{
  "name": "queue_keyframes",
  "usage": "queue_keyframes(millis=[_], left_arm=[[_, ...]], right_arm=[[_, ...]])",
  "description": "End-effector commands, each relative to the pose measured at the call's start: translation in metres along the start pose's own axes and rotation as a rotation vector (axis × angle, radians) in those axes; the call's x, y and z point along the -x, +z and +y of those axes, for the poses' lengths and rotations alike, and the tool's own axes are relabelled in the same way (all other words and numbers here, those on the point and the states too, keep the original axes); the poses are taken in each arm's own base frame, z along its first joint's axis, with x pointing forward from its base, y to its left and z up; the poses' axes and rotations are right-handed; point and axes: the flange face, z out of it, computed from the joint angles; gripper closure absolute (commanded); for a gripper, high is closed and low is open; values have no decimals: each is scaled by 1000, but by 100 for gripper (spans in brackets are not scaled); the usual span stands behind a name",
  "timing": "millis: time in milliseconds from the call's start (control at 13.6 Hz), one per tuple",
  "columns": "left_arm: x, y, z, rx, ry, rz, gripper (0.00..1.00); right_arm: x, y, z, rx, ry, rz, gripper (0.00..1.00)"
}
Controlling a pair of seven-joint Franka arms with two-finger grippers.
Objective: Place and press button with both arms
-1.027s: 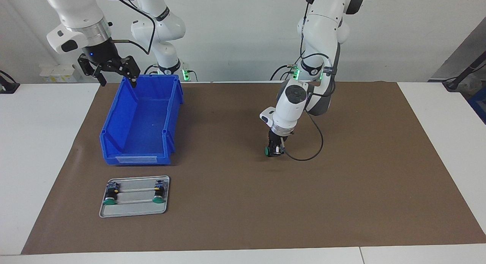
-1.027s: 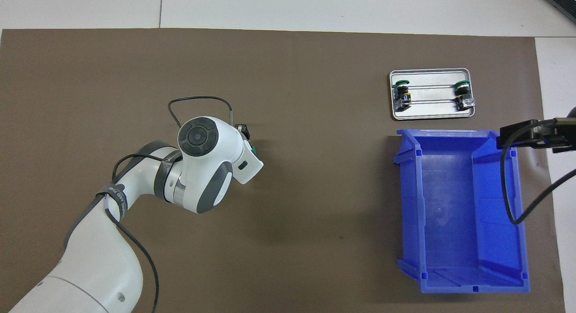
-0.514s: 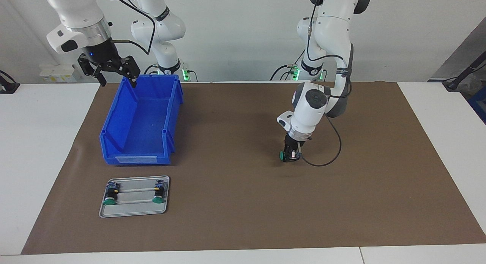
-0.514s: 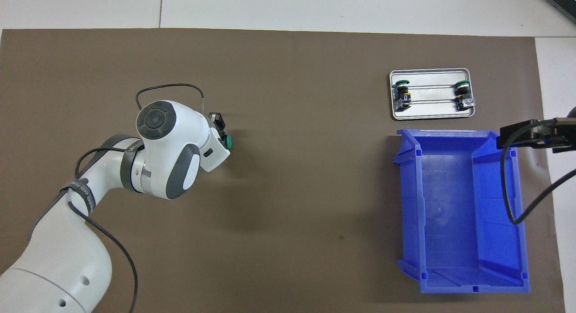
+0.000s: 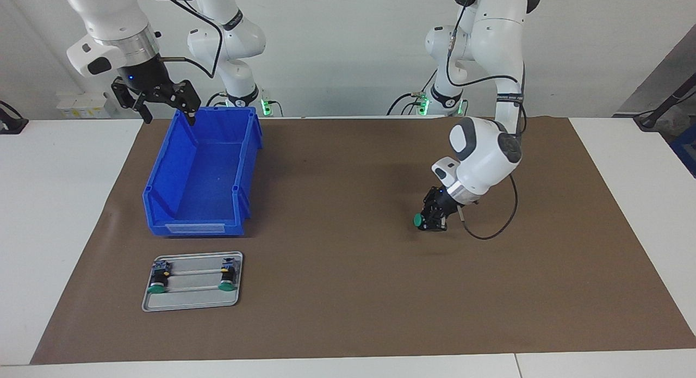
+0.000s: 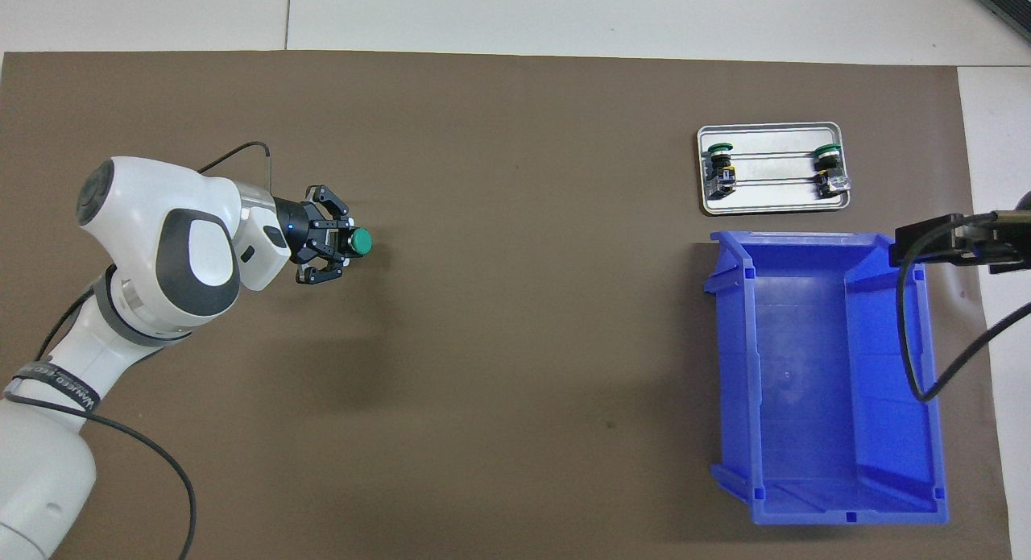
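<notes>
My left gripper [image 5: 433,221] is shut on the button [image 5: 417,220], whose green cap points sideways toward the right arm's end. It holds the button a little above the brown mat [image 5: 348,291], toward the left arm's end; the overhead view shows the left gripper [image 6: 332,246] and the button's green cap [image 6: 361,239] too. My right gripper [image 5: 162,101] hangs open and empty over the end of the blue bin [image 5: 163,166] farthest from the robots. In the overhead view only its edge [image 6: 954,242] shows.
The blue bin [image 6: 729,367] stands open at the right arm's end. Farther from the robots than the bin lies a small metal tray [image 5: 190,303] with two more green-capped buttons [image 5: 157,283] [image 5: 227,280]. The overhead view shows the tray [image 6: 772,201] as well.
My left arm has swung toward its own end of the table with the button, and its wrist has turned so the gripper points down at a slant. The right arm has not moved.
</notes>
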Motion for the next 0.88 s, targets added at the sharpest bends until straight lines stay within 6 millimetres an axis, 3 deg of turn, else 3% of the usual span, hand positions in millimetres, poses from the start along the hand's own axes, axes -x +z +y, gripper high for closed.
queue_keyframes(millis=[0,294,734,807], left_arm=[[12,-22,9,-31,-12,95,100],[17,-28,10,-65,-109,212,100],[34,6,1,-184,-144,285,100],[28,14,0,-212,-154,311,100]], right_arm=[[0,-1,4,-10,6,-13,0],[0,-1,4,-10,7,-13,0],[0,-1,4,-10,7,-13,0],[0,-1,4,-10,7,-13,0]])
